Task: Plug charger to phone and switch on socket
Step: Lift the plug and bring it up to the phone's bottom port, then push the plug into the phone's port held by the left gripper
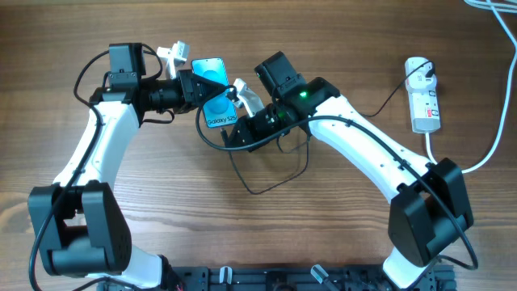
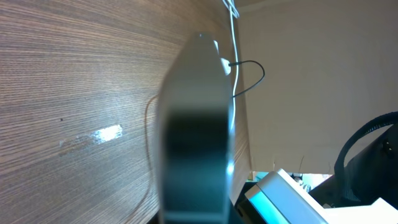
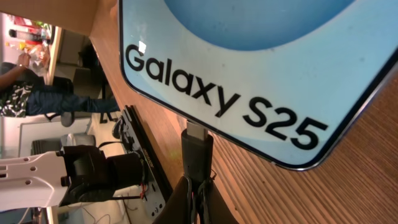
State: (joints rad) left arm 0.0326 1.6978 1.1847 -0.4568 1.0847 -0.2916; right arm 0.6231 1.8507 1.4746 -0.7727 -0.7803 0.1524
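Overhead: small teal-screened smartphone (image 1: 216, 101) is held up above the wooden table (image 1: 339, 242). The left gripper (image 1: 196, 83) has its jaws clamped on it, and the right gripper (image 1: 239, 103) has its jaws closed on the thin black charger cable (image 1: 251, 191). White oblong power strip (image 1: 422, 95) sits far right.
Left wrist: blurred grey shape (image 2: 196, 137), unidentifiable.
Right wrist: connector tip (image 3: 197, 146) meets the phone's edge below "Galaxy S25".

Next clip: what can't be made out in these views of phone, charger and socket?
- Overhead: the socket is too small to read its switch.
- Right wrist: how deep the charger tip sits in the phone is unclear; overhead, the tip is too small to tell.
- Left wrist: a blurred grey shape close to the lens fills the centre.
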